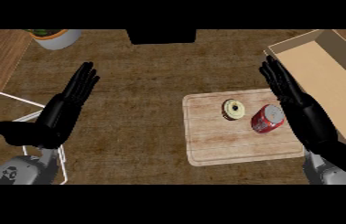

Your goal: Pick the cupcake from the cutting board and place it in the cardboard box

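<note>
The right hand's (300,106) fingers are straight and spread only narrowly, holding nothing, and they point toward the counter's far edge. This hand hovers over the right edge of the cutting board (216,141), just beside the near wall of the cardboard box (324,67), which sits at the counter's far right corner.

The left hand's (64,111) fingers are likewise straight and empty, raised near the counter's left edge, over a white wire rack (34,113).

The cupcake (233,109) sits on the board toward its far edge, apart from both hands. A red can (267,119) stands just beside it, toward the board's right edge, possibly touching the right hand; the overlap makes that hard to judge.

A potted plant (55,37) stands at the counter's far left corner.
</note>
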Controlling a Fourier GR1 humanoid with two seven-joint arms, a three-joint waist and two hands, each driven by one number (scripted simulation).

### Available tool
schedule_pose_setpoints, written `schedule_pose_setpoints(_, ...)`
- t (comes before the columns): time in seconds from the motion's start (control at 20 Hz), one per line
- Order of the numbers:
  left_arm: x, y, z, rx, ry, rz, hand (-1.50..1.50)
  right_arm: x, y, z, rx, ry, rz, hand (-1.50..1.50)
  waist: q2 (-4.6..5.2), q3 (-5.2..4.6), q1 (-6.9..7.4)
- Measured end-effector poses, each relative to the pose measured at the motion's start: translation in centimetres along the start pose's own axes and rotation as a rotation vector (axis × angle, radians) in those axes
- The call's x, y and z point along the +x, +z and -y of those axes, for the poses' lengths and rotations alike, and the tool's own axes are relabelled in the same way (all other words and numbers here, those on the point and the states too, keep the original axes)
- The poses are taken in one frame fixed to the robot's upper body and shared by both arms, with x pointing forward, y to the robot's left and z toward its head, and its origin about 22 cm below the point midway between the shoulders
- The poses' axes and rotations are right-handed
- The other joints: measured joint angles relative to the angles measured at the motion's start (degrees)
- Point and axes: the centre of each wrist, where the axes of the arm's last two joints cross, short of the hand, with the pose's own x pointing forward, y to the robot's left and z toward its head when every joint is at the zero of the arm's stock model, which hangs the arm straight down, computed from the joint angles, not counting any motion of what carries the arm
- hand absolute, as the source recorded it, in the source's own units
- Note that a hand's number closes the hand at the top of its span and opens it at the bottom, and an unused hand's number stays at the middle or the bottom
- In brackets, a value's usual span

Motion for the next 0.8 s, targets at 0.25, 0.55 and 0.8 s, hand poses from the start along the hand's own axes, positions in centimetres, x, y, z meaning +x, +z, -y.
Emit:
schedule_pose_setpoints(0.25,0.7,-0.7,-0.8,-0.021,-0.15,0.026,0.0,3.1,-1.1,5.2,-0.127,0.073,0.033,-1.5,-0.44,-0.76,0.49)
schedule_pose_setpoints(0.55,0.7,-1.5,-1.6,-0.06,-0.265,0.037,0.0,4.2,-0.4,11.8,-0.19,0.36,-0.113,-1.5,-0.32,-1.04,0.8)
schedule_pose_setpoints(0.8,-0.2,-1.4,-1.9,-0.074,-0.293,0.046,0.0,2.6,0.8,13.1,-0.084,0.526,-0.088,-1.5,-0.28,-1.02,1.45)
